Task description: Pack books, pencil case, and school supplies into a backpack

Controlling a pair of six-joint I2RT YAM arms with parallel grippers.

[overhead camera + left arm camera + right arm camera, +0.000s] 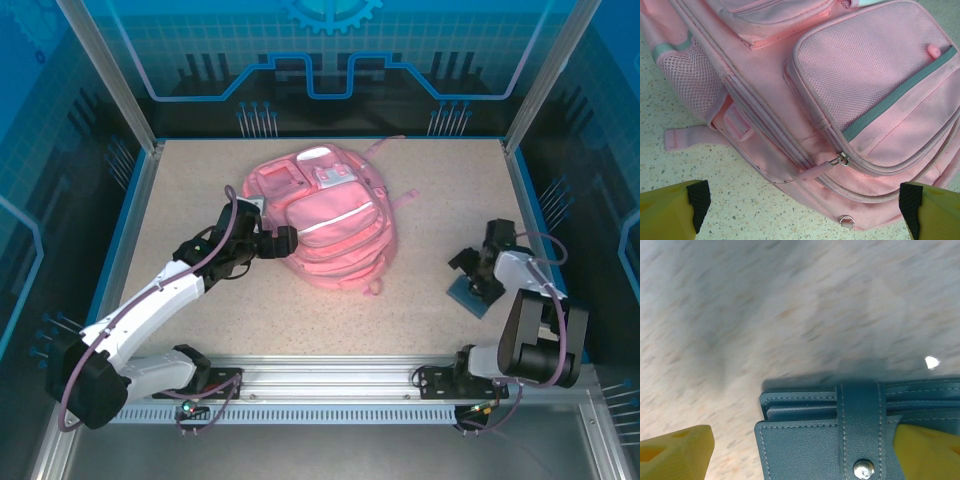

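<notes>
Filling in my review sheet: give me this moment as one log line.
left gripper: open, at backpack | right gripper: open over pencil case | pencil case: on table, not gripped

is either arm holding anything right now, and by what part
Nothing is held. The left tool stands open by the pink fabric backpack; the right tool is open over the blue stitched pencil case.

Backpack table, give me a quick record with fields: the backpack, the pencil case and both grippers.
backpack: pink, lying mid-table, front pockets up
pencil case: blue, on the table at right, outside the backpack
left gripper: open, at the backpack's left side
right gripper: open, low over the pencil case, one finger above it
</notes>
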